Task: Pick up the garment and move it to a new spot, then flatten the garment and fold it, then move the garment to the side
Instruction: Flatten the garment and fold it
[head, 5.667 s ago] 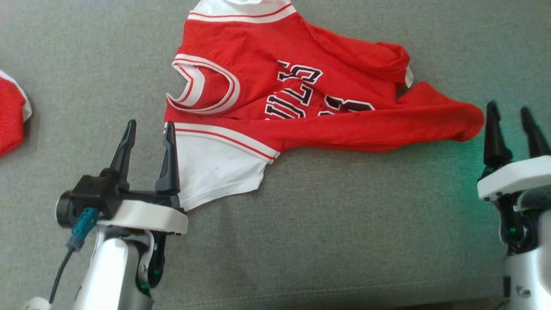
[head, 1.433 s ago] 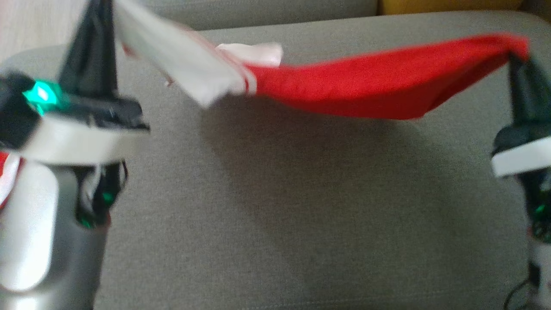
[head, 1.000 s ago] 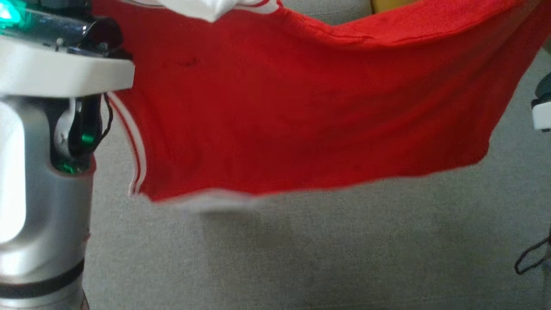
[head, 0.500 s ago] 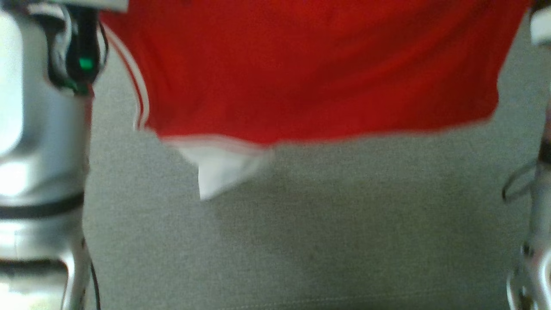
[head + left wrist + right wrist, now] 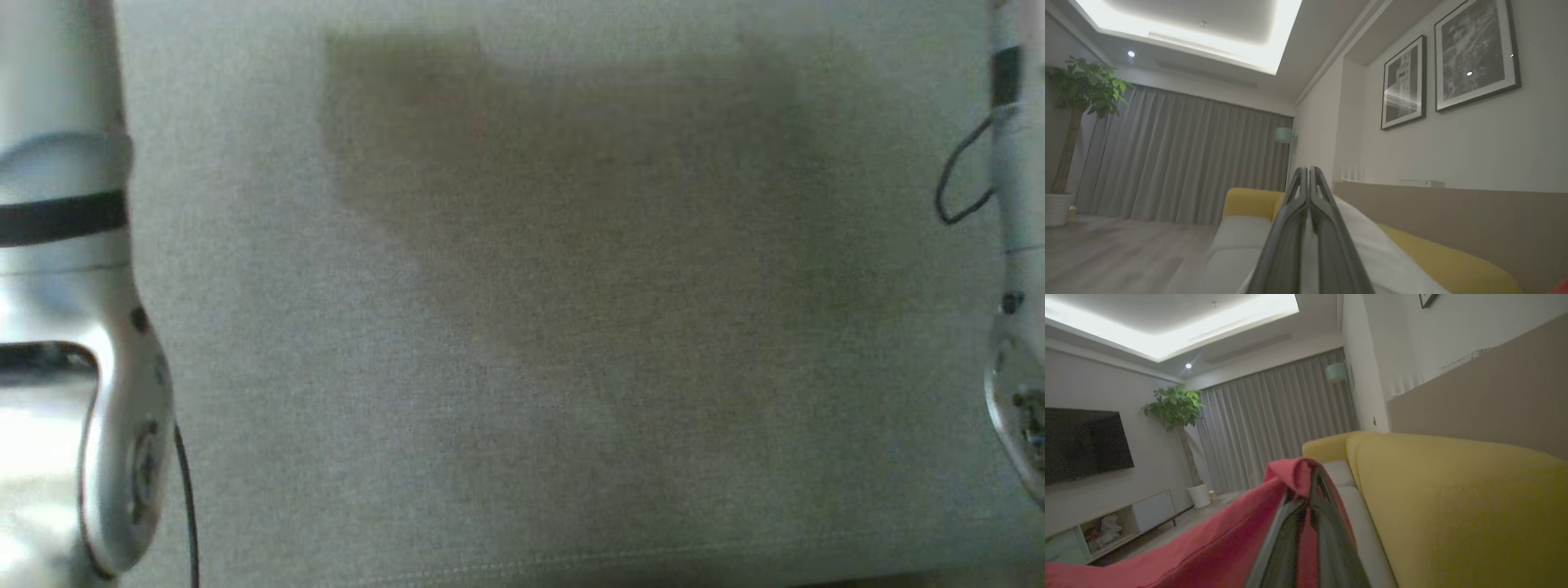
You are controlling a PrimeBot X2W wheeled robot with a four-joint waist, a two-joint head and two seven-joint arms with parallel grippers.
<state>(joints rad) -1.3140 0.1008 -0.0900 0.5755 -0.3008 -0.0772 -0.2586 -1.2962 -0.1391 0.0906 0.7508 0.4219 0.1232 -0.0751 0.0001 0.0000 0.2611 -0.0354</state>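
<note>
Hoisted the red jersey (image 5: 1208, 551) up past the head camera's frame, leaving a shadow (broad, soft) on the grey sofa seat (image 5: 245, 408). Clamped aloft at both ends: white sleeve (image 5: 1367, 245) in the left gripper (image 5: 1308, 169), red edge in the right gripper (image 5: 1312, 475). Ready for carrying to the new spot.

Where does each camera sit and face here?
Head view: on the head, facing down at the grey sofa cushion; left forearm, right forearm at edges.
Left wrist view: up along shut left tool, holding the jersey by white cloth, toward framed pictures.
Right wrist view: up along shut right tool, holding red cloth.
Wrist views share curtains, potted plant.
</note>
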